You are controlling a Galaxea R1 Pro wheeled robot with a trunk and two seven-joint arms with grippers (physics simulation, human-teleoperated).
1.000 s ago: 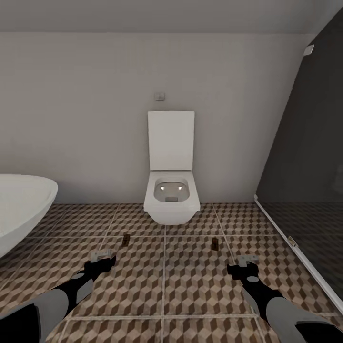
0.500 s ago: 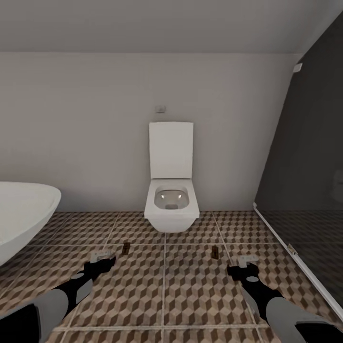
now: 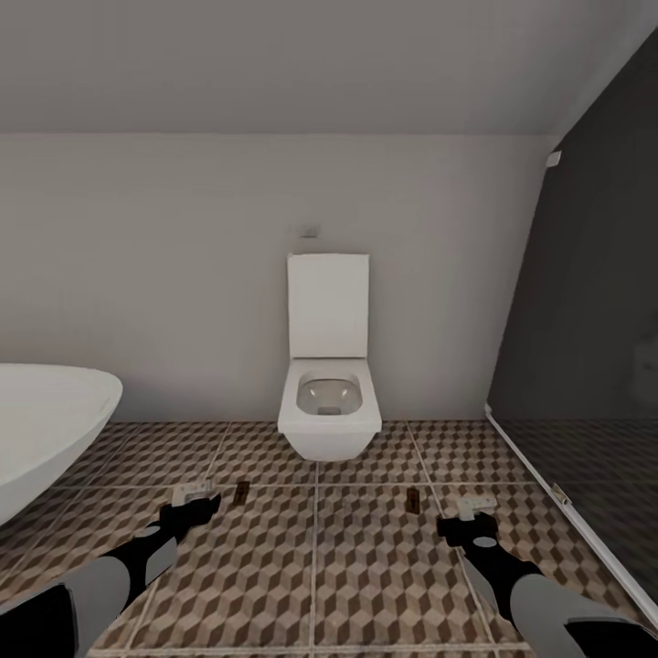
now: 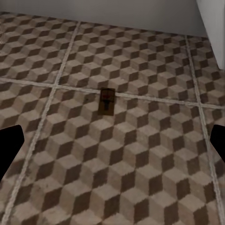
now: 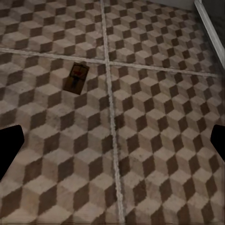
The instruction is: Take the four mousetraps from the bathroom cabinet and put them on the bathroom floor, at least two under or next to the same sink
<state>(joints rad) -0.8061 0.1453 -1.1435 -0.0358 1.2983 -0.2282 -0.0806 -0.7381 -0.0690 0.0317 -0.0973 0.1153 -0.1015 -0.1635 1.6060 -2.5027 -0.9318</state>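
Two mousetraps lie flat on the bathroom floor (image 3: 366,585), lower centre of the head view: one (image 3: 241,494) near the left gripper (image 3: 194,500), the other (image 3: 413,499) near the right gripper (image 3: 471,512). Both grippers spread wide, empty. Toilet (image 3: 329,402) stands mid-frame behind the traps.

Open bathroom floor (image 3: 315,567) across lower centre of the head view, between both arms. Only low obstacles there: two mousetraps, one left of centre (image 3: 242,494), one right of centre (image 3: 413,499), both flat on tile. Toilet (image 3: 329,402) blocks the centre by the back wall. Bathtub (image 3: 46,429) closes the left edge. Dark glass panel (image 3: 594,366) with its white floor rail walls off the right side.
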